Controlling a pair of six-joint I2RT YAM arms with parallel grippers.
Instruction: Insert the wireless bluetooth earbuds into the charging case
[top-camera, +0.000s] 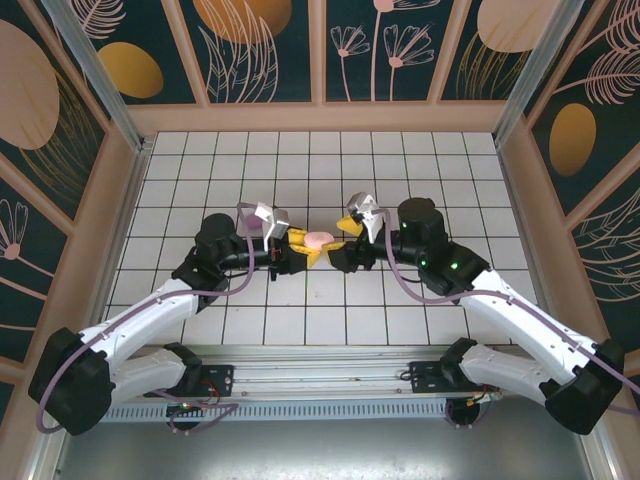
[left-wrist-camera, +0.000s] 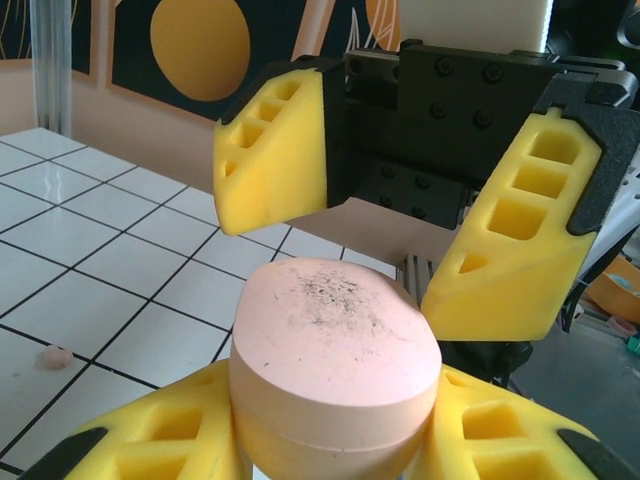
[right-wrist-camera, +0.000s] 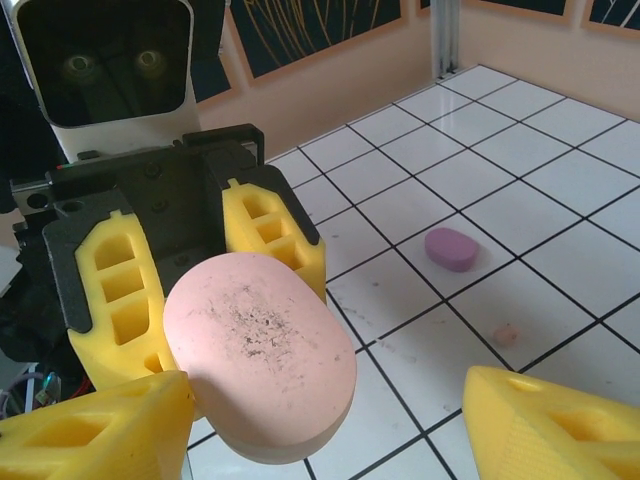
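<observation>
Left fingers (left-wrist-camera: 150, 445) pinch the pink charging case (left-wrist-camera: 335, 350). Right fingers (left-wrist-camera: 275, 150) stand spread, facing it from 2 o'clock. One pink earbud (left-wrist-camera: 55, 355) lies on the counter (left-wrist-camera: 120, 250), at the case's 9 o'clock.

Matt pink plastic on the charging case (left-wrist-camera: 335, 350), speckled with dark scuffs; smooth yellow plastic on the gripper pads (left-wrist-camera: 270, 150); glossy white tiles across the counter (top-camera: 400, 160).
</observation>
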